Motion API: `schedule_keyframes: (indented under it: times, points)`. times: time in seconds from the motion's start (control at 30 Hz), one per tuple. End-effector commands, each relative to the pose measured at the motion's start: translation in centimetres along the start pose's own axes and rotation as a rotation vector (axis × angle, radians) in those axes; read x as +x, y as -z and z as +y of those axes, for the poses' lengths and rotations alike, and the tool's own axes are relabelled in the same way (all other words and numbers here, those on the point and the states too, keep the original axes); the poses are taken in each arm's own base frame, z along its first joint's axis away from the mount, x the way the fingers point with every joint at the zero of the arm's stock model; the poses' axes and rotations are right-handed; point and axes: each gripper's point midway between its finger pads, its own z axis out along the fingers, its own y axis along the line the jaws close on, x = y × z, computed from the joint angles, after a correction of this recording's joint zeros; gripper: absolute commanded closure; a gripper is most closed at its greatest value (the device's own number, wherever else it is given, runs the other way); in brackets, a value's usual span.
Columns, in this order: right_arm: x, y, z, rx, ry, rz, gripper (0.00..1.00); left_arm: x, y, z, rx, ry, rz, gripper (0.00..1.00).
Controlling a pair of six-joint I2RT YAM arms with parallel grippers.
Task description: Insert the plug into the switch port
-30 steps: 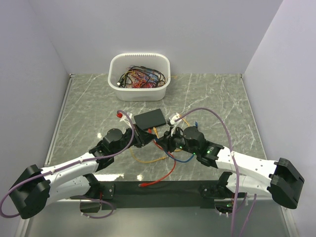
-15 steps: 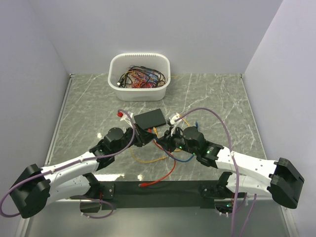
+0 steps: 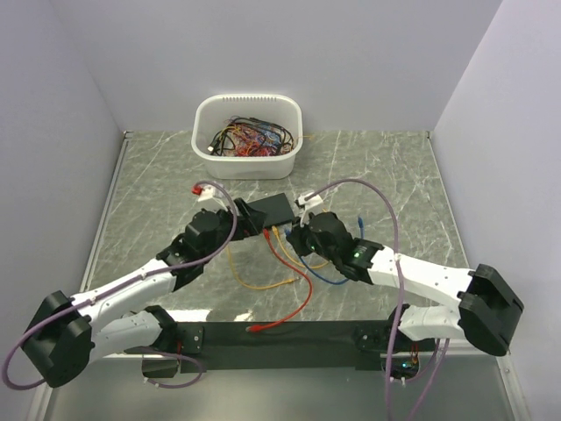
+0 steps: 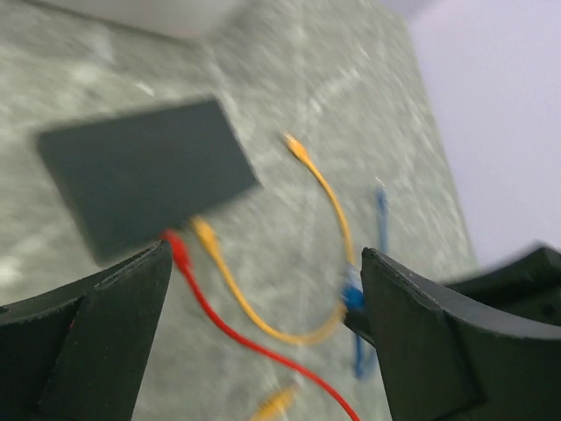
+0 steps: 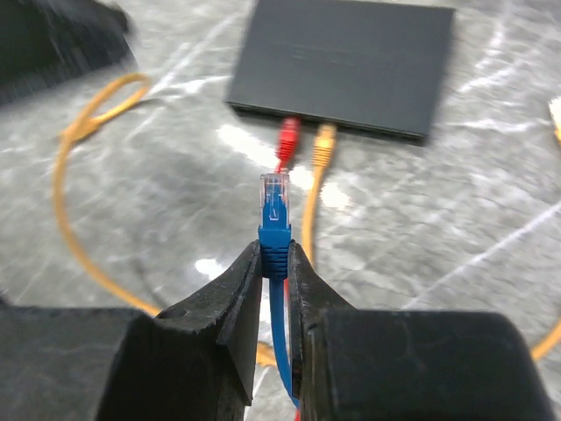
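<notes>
The flat black switch [image 3: 267, 209] lies mid-table. A red plug [image 5: 287, 139] and an orange plug [image 5: 324, 145] sit in ports on its near edge [image 5: 377, 132]. My right gripper [image 5: 275, 259] is shut on the boot of a blue plug [image 5: 274, 202]. The plug's clear tip points at the switch, a short way in front of the red one. My left gripper [image 4: 267, 289] stands wide open, with nothing between its fingers, above the cables just short of the switch [image 4: 145, 180]. The blue plug [image 4: 353, 294] shows blurred by the left gripper's right finger.
A white tub [image 3: 248, 136] full of tangled cables stands at the back. Loose orange cable [image 3: 263, 281], red cable [image 3: 294, 294] and blue cable [image 3: 337, 279] loop over the marble top between the arms. Grey walls close the left, back and right sides.
My left gripper has opened wide and moved up toward the switch's near left corner. My right gripper has closed on the blue plug and moved slightly forward, closer to the switch.
</notes>
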Motion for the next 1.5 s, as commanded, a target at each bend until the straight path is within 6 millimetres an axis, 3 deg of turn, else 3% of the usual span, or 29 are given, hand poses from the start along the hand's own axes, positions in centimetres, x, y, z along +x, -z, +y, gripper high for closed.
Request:
schedule_keyframes:
  times: [0.0, 0.03, 0.07, 0.17, 0.5, 0.83, 1.1, 1.47]
  points:
    - [-1.2, -0.6, -1.3, 0.086, -0.03, 0.002, 1.0, -5.1, -1.2, 1.6, -0.057, -0.043, -0.193, 0.05]
    - [-1.0, -0.8, -1.4, 0.094, -0.031, 0.011, 1.0, -4.6, -1.4, 2.5, -0.059, -0.056, -0.194, 0.06]
    - [-0.8, -1.2, -1.5, 0.102, -0.031, 0.024, 1.0, -4.7, -1.6, 2.1, -0.01, -0.074, -0.202, 0.05]
    - [-0.1, -1.8, -2.2, 0.127, -0.036, 0.061, 1.0, -6.3, -2.3, 2.9, 0.031, -0.073, -0.258, 0.02]
    - [1.0, -3.1, -3.6, 0.168, -0.055, 0.147, 1.0, -9.0, -7.1, 7.1, 0.019, -0.077, -0.201, 0.01]
    - [2.4, -5.8, -4.4, 0.219, -0.044, 0.243, 1.0, -4.7, -13.8, 7.3, 0.251, -0.17, 0.078, 0.07]
    - [3.3, -8.4, -4.9, 0.243, -0.04, 0.302, 1.0, -1.4, -15.3, 8.6, 0.297, -0.129, 0.189, 0.09]
    - [4.7, -10.8, -5.8, 0.279, -0.044, 0.346, 1.0, 0.7, -15.7, 9.3, 0.32, -0.093, 0.263, 0.12]
